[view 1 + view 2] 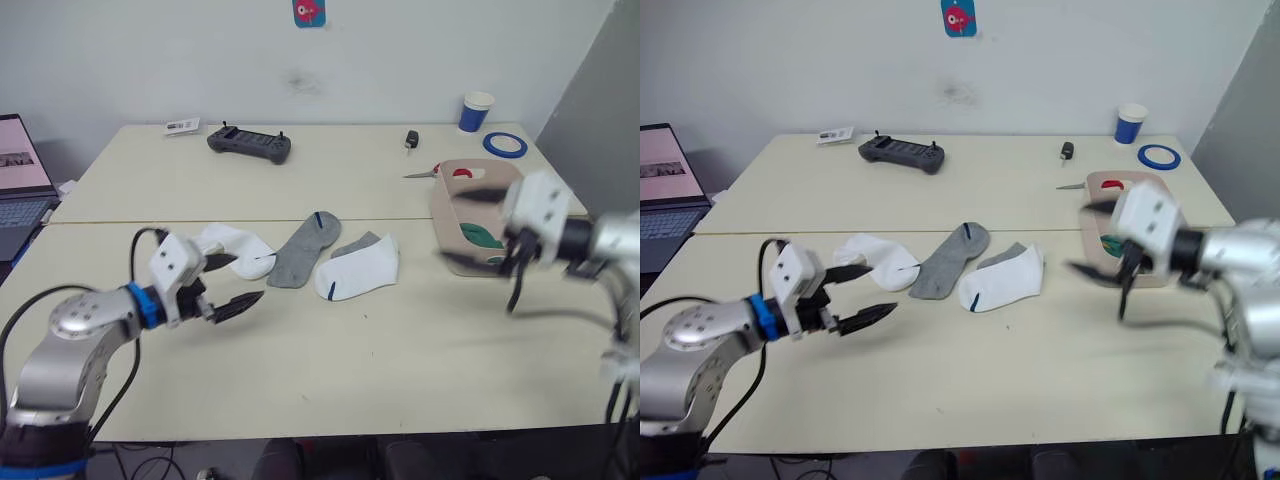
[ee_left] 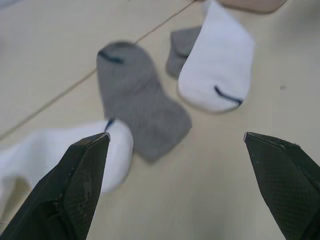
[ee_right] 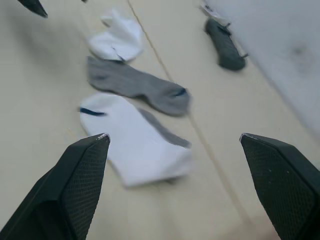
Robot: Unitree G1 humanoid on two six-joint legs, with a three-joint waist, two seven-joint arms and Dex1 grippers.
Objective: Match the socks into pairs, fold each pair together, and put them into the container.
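Left end effector (image 1: 232, 283), fingers spread and empty, hovers beside a white sock (image 1: 238, 250); then a grey sock (image 1: 304, 250), another white sock (image 1: 360, 268) overlapping grey, the pink-beige container (image 1: 452, 240), and the right end effector (image 3: 175, 145), parted.

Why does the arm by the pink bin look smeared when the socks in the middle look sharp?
Left eye view: the right gripper is streaked with motion blur, while the grey sock is crisp. Left wrist view: the near fingers look sharp. Right wrist view: the white sock is slightly blurred.
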